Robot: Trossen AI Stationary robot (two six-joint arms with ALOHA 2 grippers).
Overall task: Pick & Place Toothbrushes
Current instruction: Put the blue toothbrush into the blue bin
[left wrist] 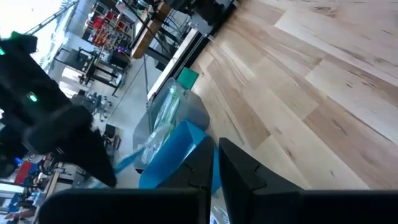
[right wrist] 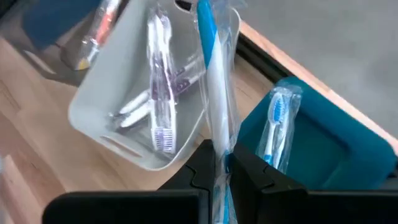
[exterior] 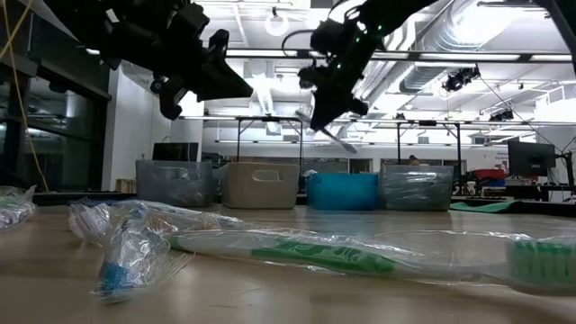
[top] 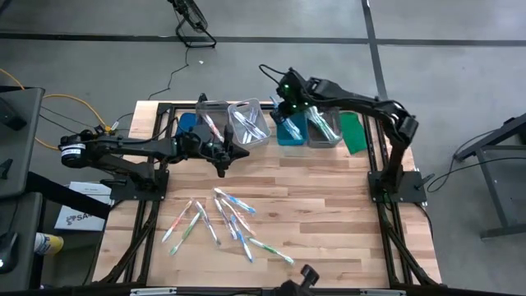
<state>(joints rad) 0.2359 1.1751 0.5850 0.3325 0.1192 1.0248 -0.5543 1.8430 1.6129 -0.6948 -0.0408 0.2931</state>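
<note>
While right gripper (right wrist: 222, 163) pinches the blue-handled, plastic-wrapped toothbrush (right wrist: 212, 81) mid-handle, expect slippery, light, stiff; left gripper (top: 222, 153) closed, empty.

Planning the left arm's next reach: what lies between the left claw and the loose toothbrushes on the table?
Bare wood only, in the high view: the shut, empty left claw sits above the toothbrushes, nothing between.

left gripper (top: 222, 168) closed, right gripper (top: 279, 115) clamped
</note>
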